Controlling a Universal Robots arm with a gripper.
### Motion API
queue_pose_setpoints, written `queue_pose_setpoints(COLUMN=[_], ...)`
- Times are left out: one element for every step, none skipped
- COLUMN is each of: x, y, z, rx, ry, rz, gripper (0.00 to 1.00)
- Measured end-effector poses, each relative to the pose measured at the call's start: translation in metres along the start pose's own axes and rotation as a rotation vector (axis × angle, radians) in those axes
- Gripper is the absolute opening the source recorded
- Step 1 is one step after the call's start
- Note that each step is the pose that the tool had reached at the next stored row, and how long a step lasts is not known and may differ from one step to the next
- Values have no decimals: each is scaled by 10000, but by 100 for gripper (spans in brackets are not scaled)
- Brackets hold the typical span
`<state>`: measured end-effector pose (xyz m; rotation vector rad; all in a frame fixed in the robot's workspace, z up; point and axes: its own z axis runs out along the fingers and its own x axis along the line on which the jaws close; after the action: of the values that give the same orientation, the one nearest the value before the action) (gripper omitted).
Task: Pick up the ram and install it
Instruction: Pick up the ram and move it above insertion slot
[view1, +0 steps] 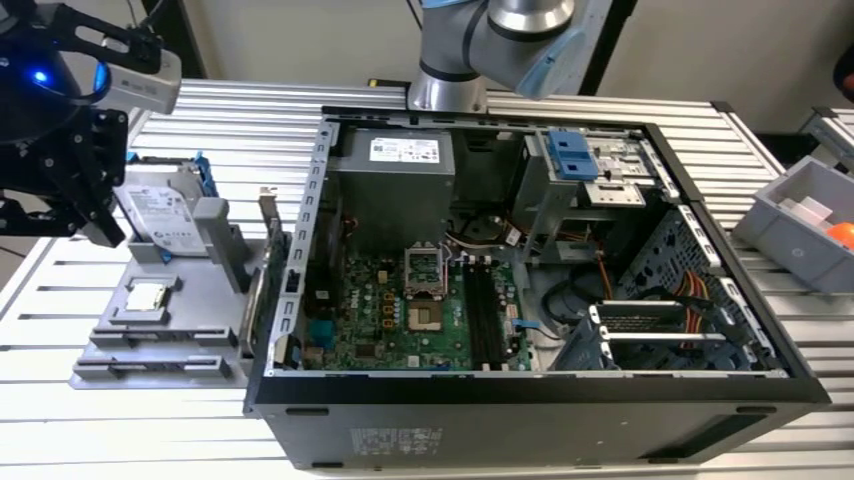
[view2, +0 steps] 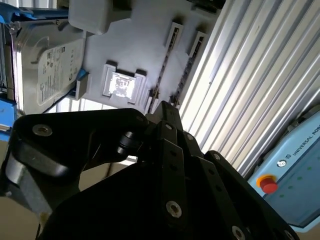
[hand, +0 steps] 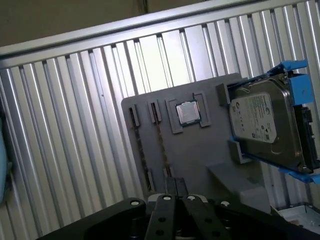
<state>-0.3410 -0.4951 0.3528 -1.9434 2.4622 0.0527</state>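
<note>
The ram (hand: 161, 145) shows edge-on as a thin dark strip. It stands in a slot of the grey holder plate (hand: 200, 150), beside the small square CPU chip (hand: 188, 113). My black gripper (hand: 176, 192) hovers above the holder's near end, its fingers shut together with nothing between them. In the exterior view the gripper (view1: 91, 222) hangs over the holder plate (view1: 187, 330) at that view's left, outside the open computer case (view1: 534, 410). The motherboard's long black memory slots (view1: 483, 312) lie inside the case. The fingertips (view2: 162, 107) meet above the plate in the second wrist view.
A silver hard drive (view1: 160, 215) in blue brackets leans at the holder's far end. A grey bin (view1: 801, 225) with an orange item sits at the exterior view's right. The arm's base (view1: 447, 85) stands behind the case. The table (view1: 134, 430) is ribbed aluminium.
</note>
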Motion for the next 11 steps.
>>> queue_pose_setpoints(x=[1, 2, 5, 6, 6, 6, 6, 6, 6, 7, 7], y=[0, -2, -3, -2, -2, -2, -1, -1, -1, -1, -1], z=[0, 1, 1, 0, 0, 0, 0, 1, 1, 1, 1], rx=[13, 21, 16, 13, 12, 9, 4, 1, -4, -8, -12], ry=[-30, -75, -109, -111, -110, -108, -105, -103, -99, -96, -93], rz=[-43, -77, -103, -131, -188, -279, -396, -529, -692, -855, -1020], gripper=[0, 0, 0, 0, 0, 0, 0, 0, 0, 0, 0])
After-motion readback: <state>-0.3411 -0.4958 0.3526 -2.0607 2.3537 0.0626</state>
